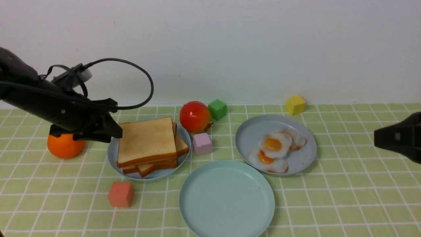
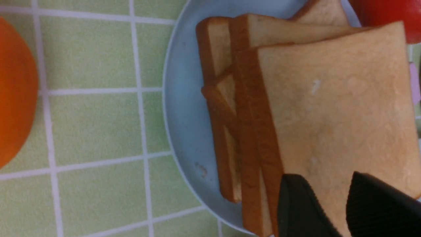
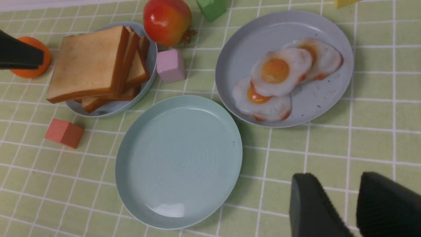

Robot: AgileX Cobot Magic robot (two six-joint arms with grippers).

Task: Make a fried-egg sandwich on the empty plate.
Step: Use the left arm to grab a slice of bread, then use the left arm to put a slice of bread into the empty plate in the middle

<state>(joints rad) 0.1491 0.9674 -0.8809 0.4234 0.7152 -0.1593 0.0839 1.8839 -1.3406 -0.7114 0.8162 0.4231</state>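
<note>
As the fried-egg sandwich is not yet built, the round pale aqua-green plastic plate point(image 1: 227, 200) lies bare in the lower middle of the front view, just in front of two greyer-blue round plates. The left grey-blue plate point(image 1: 113, 154), at the centre left, carries an askew pile of square tan toast slices with brown crusts point(image 1: 146, 141); the right grey-blue plate point(image 1: 246, 135), at the centre right, carries overlapping white-and-orange toy fried eggs point(image 1: 274, 146). The black left gripper point(image 1: 115, 131) hovers at the left edge of the toast pile, its jaws apart with nothing between them. The black right gripper point(image 3: 338, 179) hangs at the right edge of the frame, well apart from the eggs, also parted and empty. I judge the toast to be light and rather stiff, so the top slice is best pinched on its crust edge, where it overhangs the slices below. The eggs look thin, smooth and perhaps floppy; the white rim of the upper egg seems the safest hold. The left wrist view shows the separate crust layers and how they are turned against each other, but not the aqua plate. The right wrist view shows all three plates from above and its own fingers point(image 3: 315, 204), while the front view gives this gripper only as a dark block whose jaws cannot be read.
</note>
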